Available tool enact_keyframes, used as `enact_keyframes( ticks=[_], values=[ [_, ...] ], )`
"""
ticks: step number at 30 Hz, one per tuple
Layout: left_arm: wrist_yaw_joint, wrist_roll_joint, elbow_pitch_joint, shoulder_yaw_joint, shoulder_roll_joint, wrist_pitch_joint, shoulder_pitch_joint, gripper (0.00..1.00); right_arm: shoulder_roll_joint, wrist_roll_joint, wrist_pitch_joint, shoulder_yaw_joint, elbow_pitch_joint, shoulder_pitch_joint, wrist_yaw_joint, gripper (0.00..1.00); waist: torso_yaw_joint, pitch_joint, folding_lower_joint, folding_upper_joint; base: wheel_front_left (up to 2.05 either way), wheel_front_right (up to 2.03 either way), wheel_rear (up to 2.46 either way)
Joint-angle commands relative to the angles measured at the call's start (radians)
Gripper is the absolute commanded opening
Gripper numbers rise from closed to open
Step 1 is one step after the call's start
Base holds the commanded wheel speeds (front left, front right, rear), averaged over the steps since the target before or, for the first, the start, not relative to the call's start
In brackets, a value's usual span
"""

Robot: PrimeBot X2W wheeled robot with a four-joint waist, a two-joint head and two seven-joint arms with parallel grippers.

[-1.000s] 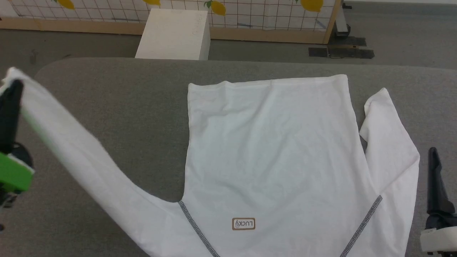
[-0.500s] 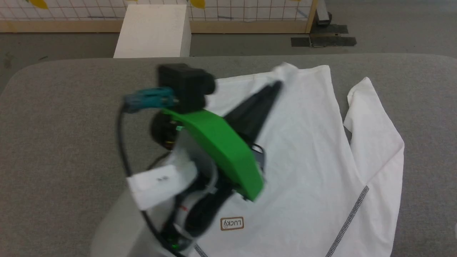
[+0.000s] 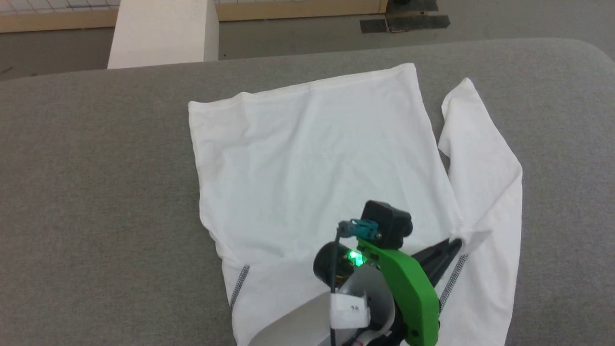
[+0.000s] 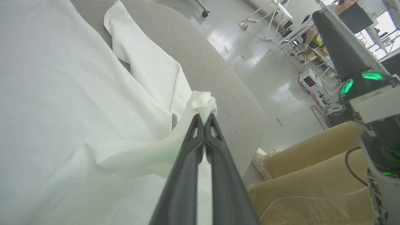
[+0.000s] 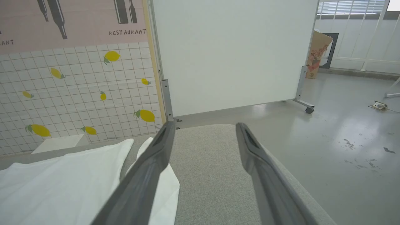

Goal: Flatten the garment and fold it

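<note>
Your left gripper [image 3: 452, 246] reaching over the garment [image 3: 312, 158] at its lower right, pinching a bit of white cloth, garment lying spread on the grey table [image 3: 96, 192], white box [image 3: 158, 33] standing beyond.

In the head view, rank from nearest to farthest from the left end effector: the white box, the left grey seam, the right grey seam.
1. Right grey seam, just beside the left end effector, lower right.
2. Left grey seam, across the garment, lower left.
3. White box, beyond the table, upper left.
</note>
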Motion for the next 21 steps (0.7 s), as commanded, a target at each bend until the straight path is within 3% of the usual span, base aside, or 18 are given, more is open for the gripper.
enact_keyframes(
  ticks=[1,11,12,13,14,21],
  values=[
    [-0.005,-0.02,0.043,-0.025,-0.004,-0.024,-0.021,0.0,0.001,0.009,-0.008,0.01,0.007,-0.021,-0.002,1.0,-0.023,0.024,0.0,-0.0001,0.0,0.0,0.0],
    [0.007,-0.175,0.317,-0.24,-0.004,-0.16,-0.13,0.0,0.001,-0.001,-0.011,0.086,0.046,-0.061,-0.002,1.0,-0.071,0.05,0.0,-0.0001,0.0,0.0,0.0],
    [0.011,-0.183,0.335,-0.255,-0.004,-0.17,-0.14,0.38,0.001,-0.002,-0.011,0.09,0.05,-0.063,-0.002,1.0,-0.073,0.048,0.0,-0.0001,0.0,0.0,0.0],
    [0.011,-0.187,0.344,-0.264,-0.004,-0.183,-0.148,0.59,0.001,-0.004,-0.012,0.092,0.053,-0.064,-0.002,1.0,-0.074,0.045,0.0,-0.0001,0.0,0.0,0.0],
    [0.013,-0.2,0.348,-0.271,-0.004,-0.202,-0.155,1.0,0.001,-0.006,-0.012,0.093,0.056,-0.064,-0.002,1.0,-0.073,0.041,0.0,-0.0001,0.0,0.0,0.0],
    [0.004,-0.235,0.322,-0.286,-0.004,-0.303,-0.242,1.0,0.001,-0.014,-0.002,0.082,0.059,-0.038,-0.002,1.0,-0.039,-0.008,0.0,-0.0001,0.0,0.0,0.0]
  ],
)
